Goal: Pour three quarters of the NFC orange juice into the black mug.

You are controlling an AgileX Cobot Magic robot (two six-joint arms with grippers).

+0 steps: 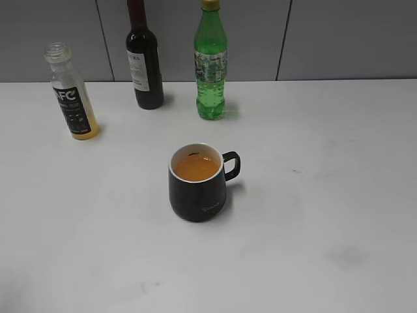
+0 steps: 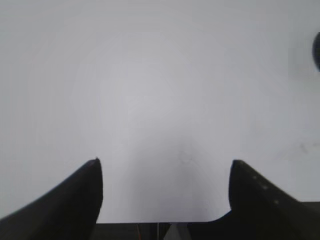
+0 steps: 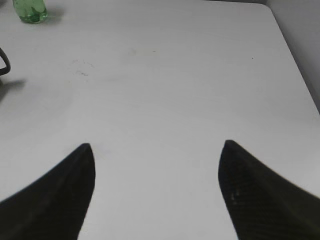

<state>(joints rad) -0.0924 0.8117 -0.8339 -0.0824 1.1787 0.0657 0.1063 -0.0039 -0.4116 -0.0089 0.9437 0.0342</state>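
The NFC orange juice bottle (image 1: 71,94) stands upright and capless at the back left of the white table, with only a little orange liquid at its bottom. The black mug (image 1: 197,181) stands mid-table, handle to the right, holding orange juice. Neither gripper shows in the exterior view. My left gripper (image 2: 165,162) is open and empty over bare table; a dark edge of the mug (image 2: 317,50) shows at the right border. My right gripper (image 3: 156,145) is open and empty over bare table; the mug's handle (image 3: 4,62) shows at the left border.
A dark wine bottle (image 1: 144,59) and a green soda bottle (image 1: 210,65) stand at the back of the table (image 1: 339,195); the green bottle's base also shows in the right wrist view (image 3: 30,11). A grey wall runs behind. The table's right edge (image 3: 295,65) shows in the right wrist view.
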